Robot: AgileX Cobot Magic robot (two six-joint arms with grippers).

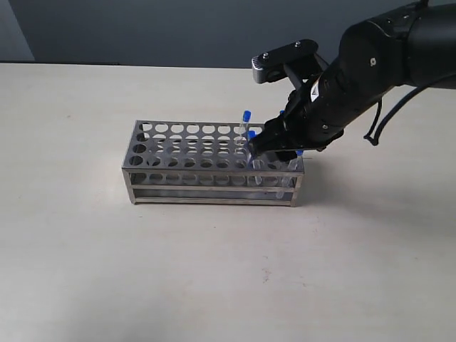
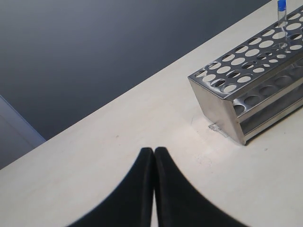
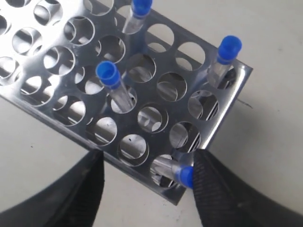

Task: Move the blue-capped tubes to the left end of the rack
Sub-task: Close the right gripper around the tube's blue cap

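Closest to the lens, the right pincer [image 3: 149, 156] was seen spread wide over the right end of the rack [image 1: 206, 178]; nothing was pinched. All four blue-capped tubes [image 3: 111, 78] were parked in holes at that right end; none had been put at the left end yet. The corner tube [image 3: 182, 172] was caught leaning between the fingers, cap touching one of them; so the first pick was probably the step in hand, though that's only a guess. Next up, the pincer would need to be centred on that leaning tube and closed just under the cap; then the tube lifted straight up clear of the top plate and carried over to a left-end hole. The left pincer [image 2: 154, 153] was pressed together, holding nothing, over bare worktop [image 1: 214, 271] off the rack's left end.
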